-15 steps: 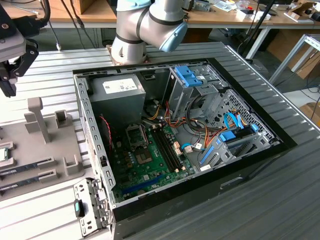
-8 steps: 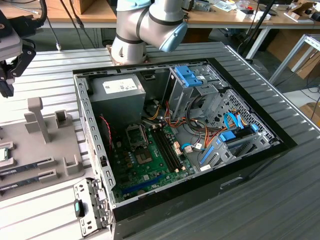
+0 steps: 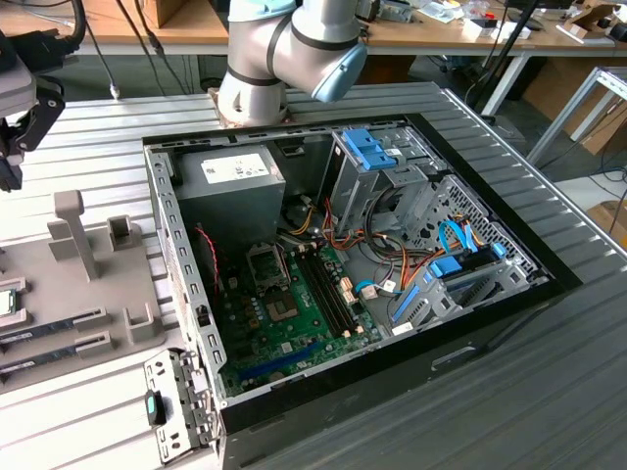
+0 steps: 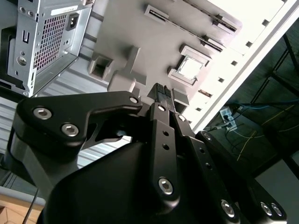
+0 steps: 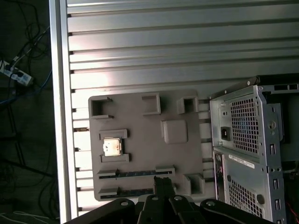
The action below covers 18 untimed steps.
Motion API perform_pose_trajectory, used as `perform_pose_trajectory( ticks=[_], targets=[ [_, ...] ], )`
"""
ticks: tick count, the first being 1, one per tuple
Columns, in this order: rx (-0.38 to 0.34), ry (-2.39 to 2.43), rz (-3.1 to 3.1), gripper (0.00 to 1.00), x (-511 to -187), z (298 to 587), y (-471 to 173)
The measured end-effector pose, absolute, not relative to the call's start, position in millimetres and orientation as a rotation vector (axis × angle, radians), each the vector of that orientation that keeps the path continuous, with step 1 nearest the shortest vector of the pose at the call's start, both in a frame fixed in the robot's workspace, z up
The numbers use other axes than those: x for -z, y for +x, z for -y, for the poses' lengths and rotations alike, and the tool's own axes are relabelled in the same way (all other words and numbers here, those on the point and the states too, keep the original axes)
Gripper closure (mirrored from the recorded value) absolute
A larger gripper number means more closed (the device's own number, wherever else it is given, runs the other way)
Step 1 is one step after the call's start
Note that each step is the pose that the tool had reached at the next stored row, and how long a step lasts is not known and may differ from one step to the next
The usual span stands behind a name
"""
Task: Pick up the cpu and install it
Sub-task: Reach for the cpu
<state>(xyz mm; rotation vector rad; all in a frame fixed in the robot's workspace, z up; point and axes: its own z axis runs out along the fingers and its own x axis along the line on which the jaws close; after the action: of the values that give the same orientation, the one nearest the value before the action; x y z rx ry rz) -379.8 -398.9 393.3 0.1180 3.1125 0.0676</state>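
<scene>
Gripper (image 4: 160, 88): fingers pressed together, nothing between them; above the grey tray, apart from the cpu.
Cpu (image 5: 112, 147): flat in a square recess of the tray, silver top up.
Grey tray (image 5: 140, 119): on the slatted table (image 5: 163, 46), beside the computer case; memory sticks (image 3: 54, 320) in its long slots.
Computer case (image 3: 490, 323): on its side, open; motherboard (image 3: 294, 323), metal-framed socket (image 3: 266, 262) and power-supply box (image 3: 235, 181) inside.

The fixture tray (image 5: 140, 130) lies on the slatted table, at the exterior view's left of the open computer case (image 3: 490, 323). The cpu (image 5: 112, 147) sits in a tray recess. Inside the case, the power supply (image 3: 235, 176) stands beside the motherboard (image 3: 294, 328).
</scene>
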Motion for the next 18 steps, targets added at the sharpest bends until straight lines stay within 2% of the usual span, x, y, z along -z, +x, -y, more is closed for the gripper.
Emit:
perform_pose_trajectory(
  ticks=[18],
  targets=[
    [-0.068,0.118,-3.112,0.89,-393.3,398.9,-392.9]
  ],
)
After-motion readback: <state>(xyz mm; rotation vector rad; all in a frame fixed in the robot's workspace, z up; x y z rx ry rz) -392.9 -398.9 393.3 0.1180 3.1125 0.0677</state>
